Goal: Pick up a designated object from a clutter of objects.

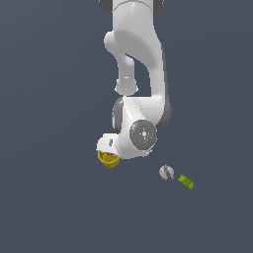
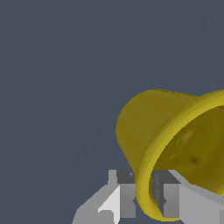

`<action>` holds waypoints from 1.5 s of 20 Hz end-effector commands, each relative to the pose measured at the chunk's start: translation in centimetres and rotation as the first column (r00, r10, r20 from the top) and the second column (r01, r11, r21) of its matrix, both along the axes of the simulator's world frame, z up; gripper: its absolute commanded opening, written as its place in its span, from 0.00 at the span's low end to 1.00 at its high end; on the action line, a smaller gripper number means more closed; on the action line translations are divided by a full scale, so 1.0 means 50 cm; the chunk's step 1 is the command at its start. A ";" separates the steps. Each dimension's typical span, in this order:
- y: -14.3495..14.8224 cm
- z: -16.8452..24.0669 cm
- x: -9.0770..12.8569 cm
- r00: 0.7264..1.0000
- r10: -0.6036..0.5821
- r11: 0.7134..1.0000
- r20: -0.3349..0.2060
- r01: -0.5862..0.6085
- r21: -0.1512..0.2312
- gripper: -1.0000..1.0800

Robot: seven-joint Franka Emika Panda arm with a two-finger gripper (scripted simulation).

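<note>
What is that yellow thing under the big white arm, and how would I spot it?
Follow the white arm down to its lowest end. Tucked beneath it is a small yellow cup, its rim between the fingers. It alone is yellow and hollow; the white ball and green block lie apart.

The white arm (image 1: 136, 74) reaches down, wrist bent. Its gripper (image 2: 144, 199) has its jaws clamped on the yellow cup's (image 2: 175, 144) rim.

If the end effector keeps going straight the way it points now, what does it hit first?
The yellow cup: its rim already sits between the end effector fingers. Past the cup only bare grey floor shows, though depth is unclear.
</note>
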State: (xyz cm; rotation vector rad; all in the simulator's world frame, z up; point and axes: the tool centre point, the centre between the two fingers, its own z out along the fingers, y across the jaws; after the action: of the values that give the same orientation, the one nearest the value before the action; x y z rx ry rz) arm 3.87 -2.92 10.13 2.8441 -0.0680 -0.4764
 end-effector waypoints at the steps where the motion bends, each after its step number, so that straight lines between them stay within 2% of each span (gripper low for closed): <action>1: -0.001 0.031 -0.010 1.000 0.000 1.000 0.004 0.000 0.000 0.00; 8: -0.004 0.147 -0.061 1.000 0.000 1.000 0.004 0.000 0.000 0.00; 22: -0.012 0.435 -0.183 1.000 0.000 1.000 0.003 0.000 0.001 0.00; 30: -0.015 0.561 -0.230 1.000 -0.001 1.000 0.003 0.001 0.000 0.00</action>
State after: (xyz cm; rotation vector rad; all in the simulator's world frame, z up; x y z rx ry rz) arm -7.24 -3.67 37.08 2.8454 -0.0692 -0.4730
